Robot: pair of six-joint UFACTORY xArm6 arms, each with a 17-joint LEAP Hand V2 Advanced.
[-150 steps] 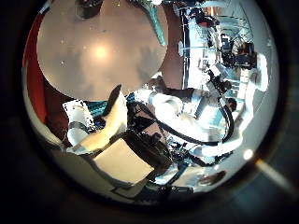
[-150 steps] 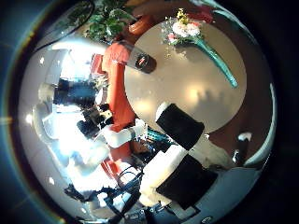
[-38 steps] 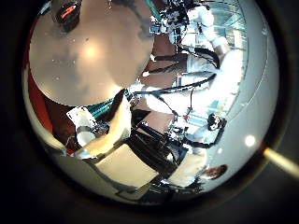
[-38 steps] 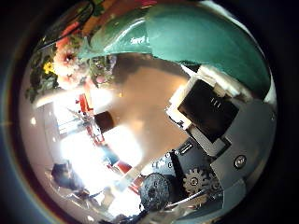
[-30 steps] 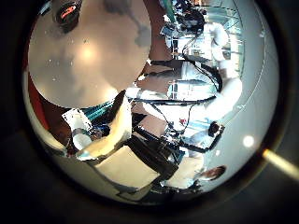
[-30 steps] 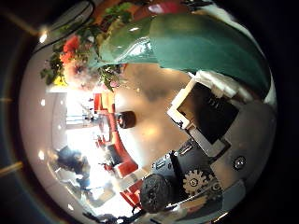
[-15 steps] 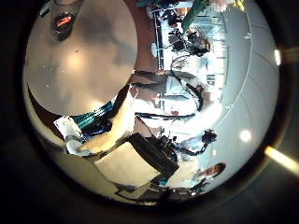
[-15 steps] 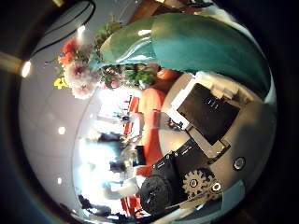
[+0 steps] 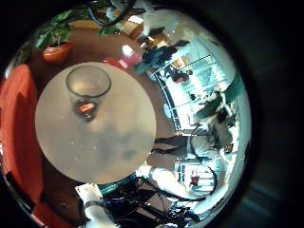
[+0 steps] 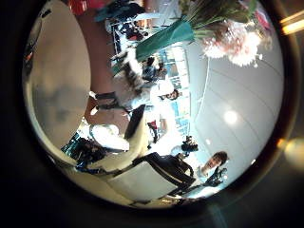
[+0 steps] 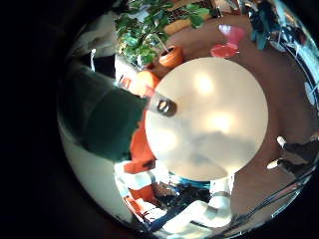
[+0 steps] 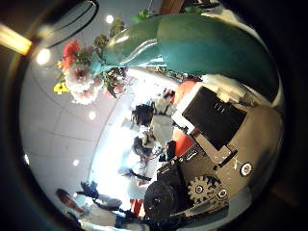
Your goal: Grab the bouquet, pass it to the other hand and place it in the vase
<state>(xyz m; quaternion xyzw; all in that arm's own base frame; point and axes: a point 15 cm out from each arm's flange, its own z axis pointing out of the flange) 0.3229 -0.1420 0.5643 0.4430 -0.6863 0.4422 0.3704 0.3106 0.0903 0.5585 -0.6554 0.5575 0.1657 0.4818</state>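
Observation:
My right hand [image 12: 214, 130] is shut on the bouquet; its teal wrapper [image 12: 197, 48] fills the right thumb side palm view, with the pink, red and yellow flowers [image 12: 82, 72] out past the fingers. The wrapper also shows close in the right little finger side palm view [image 11: 105, 115], held high above the round table [image 11: 214, 119] and the vase [image 11: 164, 106]. In the left thumb side palm view the bouquet [image 10: 223, 33] is in the air, away from my left hand [image 10: 128, 157], whose fingers are relaxed and hold nothing. The glass vase [image 9: 87, 85] stands upright near the table's [image 9: 104, 142] edge.
Potted plants [image 11: 150, 30] and a red chair [image 11: 229, 48] stand on the floor beyond the table. A red seat [image 9: 17, 114] curves along the table's side next to the vase.
The right hand has closed on the bouquet and lifted it off the table into the air. The left palm's camera has swung from the tabletop toward the raised bouquet.

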